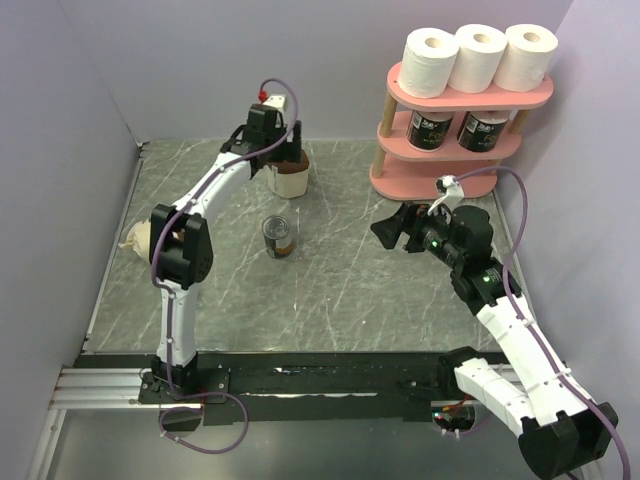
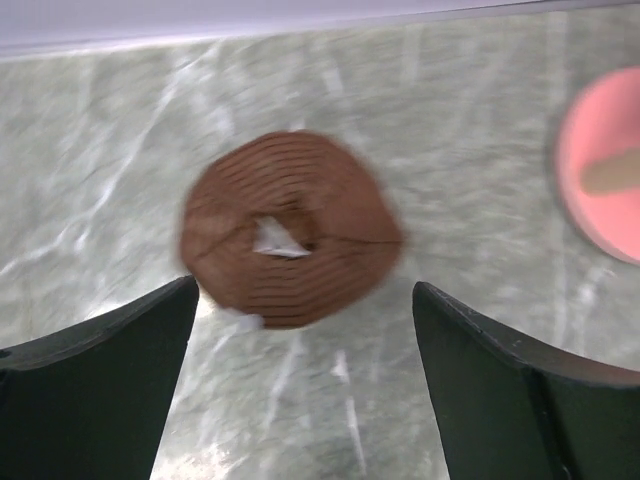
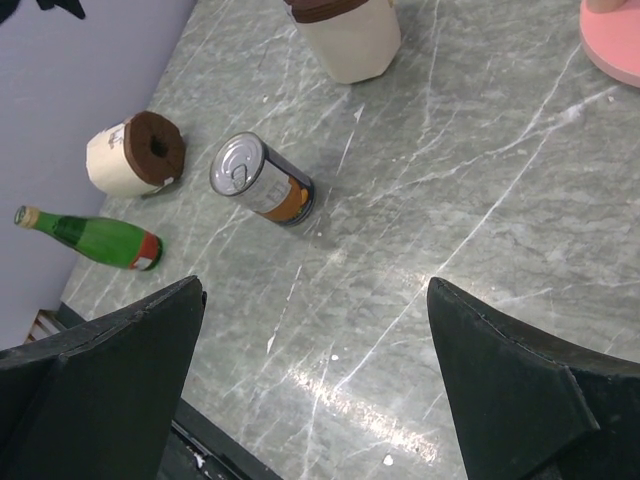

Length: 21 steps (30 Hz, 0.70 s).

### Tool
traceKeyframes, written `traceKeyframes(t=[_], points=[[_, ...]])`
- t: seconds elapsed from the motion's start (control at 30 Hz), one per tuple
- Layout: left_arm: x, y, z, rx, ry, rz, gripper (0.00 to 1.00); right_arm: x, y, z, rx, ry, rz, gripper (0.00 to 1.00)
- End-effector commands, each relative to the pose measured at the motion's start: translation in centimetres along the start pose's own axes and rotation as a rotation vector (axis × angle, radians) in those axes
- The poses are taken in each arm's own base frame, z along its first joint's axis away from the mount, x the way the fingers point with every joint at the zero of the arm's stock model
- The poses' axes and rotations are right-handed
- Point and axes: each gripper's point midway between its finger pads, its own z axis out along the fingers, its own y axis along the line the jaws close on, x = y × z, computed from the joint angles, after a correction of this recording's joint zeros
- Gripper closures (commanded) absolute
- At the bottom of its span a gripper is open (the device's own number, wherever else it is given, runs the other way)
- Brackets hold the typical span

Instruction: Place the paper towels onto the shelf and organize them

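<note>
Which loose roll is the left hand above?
The brown-topped roll near the back wall, beneath the left hand; the other loose roll sits by the left wall.

A marbled table boxed in by pale lilac walls.

The table [image 1: 330,290] has a grey-green, stone-look top crossed by thin white veins. A plain back wall [image 1: 200,60] rises behind it, and a left wall [image 1: 50,200] and a right wall [image 1: 600,180] of the same lilac meet it at the corners; all three are flat and bare. A black plate [image 1: 320,375] runs along the near edge, and a silver metal rail [image 1: 100,388] sticks out at its left end. The light is soft and even and the shadows are faint. In the right wrist view a pale sheen [image 3: 330,385] lies on the tabletop.
</note>
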Motion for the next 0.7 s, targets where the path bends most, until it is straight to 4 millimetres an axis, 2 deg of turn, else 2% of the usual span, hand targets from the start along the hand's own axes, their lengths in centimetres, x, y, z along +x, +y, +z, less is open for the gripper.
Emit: traceKeyframes(t=[0.0,0.17,0.4,0.67], points=[[-4.6,-6.0,-3.1,0.184,-0.117,0.128,0.06,-0.7,0.7,-0.2,-0.021,-0.019,-0.013,0.01],[-3.5,-7.1,-1.3,0.21,-0.091,0.138,0.07,-1.4,1.2,-1.1,-0.026,-0.051,-0.025,0.0],[-1.7,-6.2,1.5,0.167,-0.062,0.15,0.08,-1.2,0.9,-1.6,-0.013,-0.059,-0.022,0.0],[0.3,-5.2,3.7,0.129,-0.032,0.201,0.08,-1.5,0.9,-1.9,-0.01,-0.076,-0.028,0.0]])
